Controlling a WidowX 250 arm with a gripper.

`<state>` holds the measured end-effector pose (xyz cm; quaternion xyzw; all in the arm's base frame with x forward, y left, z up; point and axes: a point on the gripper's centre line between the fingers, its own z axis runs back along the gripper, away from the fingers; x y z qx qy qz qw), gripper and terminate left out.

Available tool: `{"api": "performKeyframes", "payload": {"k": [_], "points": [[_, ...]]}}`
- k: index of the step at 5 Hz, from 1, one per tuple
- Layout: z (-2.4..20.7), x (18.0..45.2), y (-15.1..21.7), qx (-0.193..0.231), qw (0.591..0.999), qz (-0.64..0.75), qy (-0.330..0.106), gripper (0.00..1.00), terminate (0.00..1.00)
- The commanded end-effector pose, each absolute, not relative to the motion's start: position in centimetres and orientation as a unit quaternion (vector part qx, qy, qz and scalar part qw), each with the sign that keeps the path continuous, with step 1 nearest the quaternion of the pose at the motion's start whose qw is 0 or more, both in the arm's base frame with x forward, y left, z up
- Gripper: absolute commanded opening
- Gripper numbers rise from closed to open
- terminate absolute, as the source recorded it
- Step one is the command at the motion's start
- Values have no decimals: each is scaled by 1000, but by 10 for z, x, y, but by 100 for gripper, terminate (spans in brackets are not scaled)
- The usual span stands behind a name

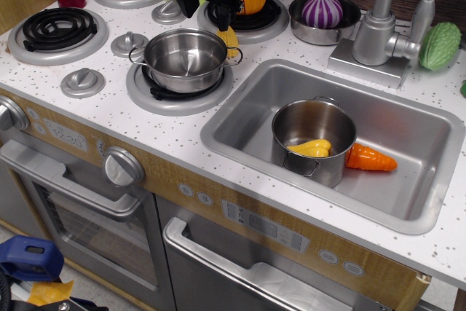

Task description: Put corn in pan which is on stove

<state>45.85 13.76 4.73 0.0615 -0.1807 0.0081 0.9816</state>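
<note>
White speckled counter (218, 143) runs from the stove (87, 107) to the sink (422, 202), with open room along its front edge. Pan (186, 60) sits empty on the front burner. Corn (228, 36) lies just behind the pan's right handle, directly below my fingers (218, 5). My fingers are parted; they grip nothing visible.

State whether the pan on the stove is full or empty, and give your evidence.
Empty. The pan shows only bare steel inside; the corn lies beside its rim, under the gripper.
</note>
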Motion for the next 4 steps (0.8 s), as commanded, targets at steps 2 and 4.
{"api": "performKeyframes", "payload": {"k": [2,4], "points": [[51,460,131,62,981,10,-184,100,0],[39,469,124,58,976,0,-210,100,0]]}}
